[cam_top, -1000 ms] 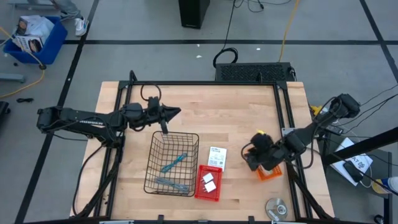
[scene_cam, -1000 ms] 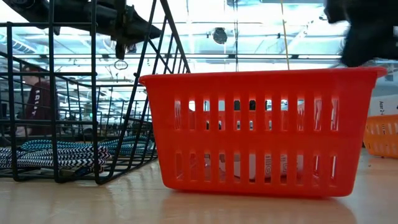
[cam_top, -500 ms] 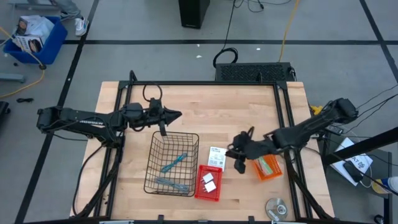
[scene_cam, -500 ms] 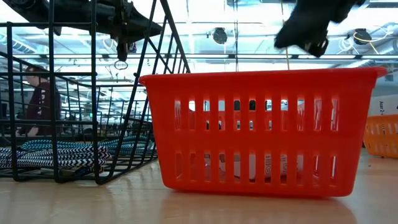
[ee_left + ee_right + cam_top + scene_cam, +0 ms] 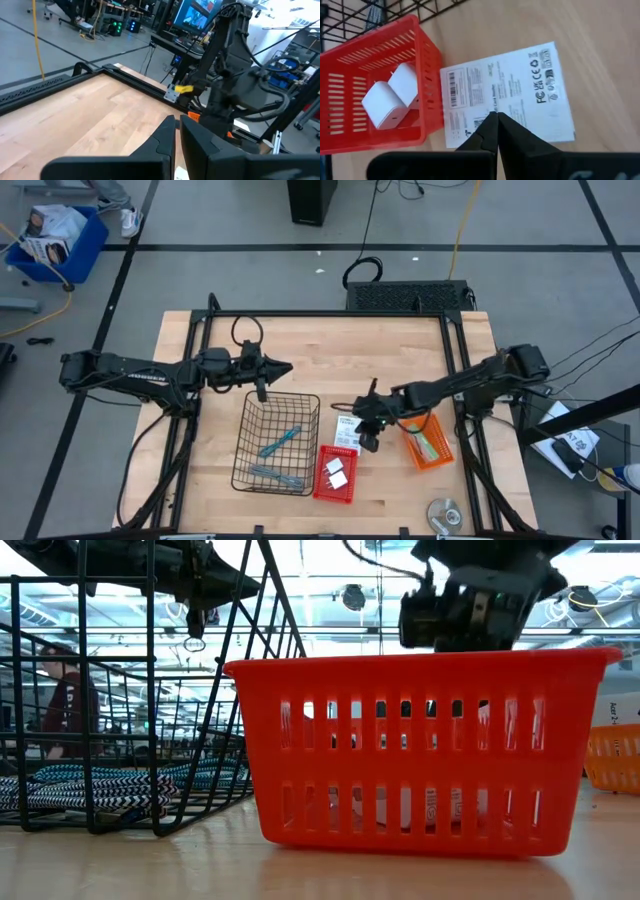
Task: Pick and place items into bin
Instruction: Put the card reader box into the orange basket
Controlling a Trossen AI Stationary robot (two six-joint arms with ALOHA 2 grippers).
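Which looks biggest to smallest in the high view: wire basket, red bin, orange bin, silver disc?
1. Wire basket.
2 and 3. Red bin and orange bin, too alike to rank.
4. Silver disc.

Wooden table point(image 5: 330, 350), wire basket point(image 5: 277, 442), red bin point(image 5: 336, 473), white card point(image 5: 347, 430), orange bin point(image 5: 428, 444), silver disc point(image 5: 444, 513)

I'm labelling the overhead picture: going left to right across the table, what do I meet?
Left hand → wire basket → red bin → white card → right hand → orange bin.
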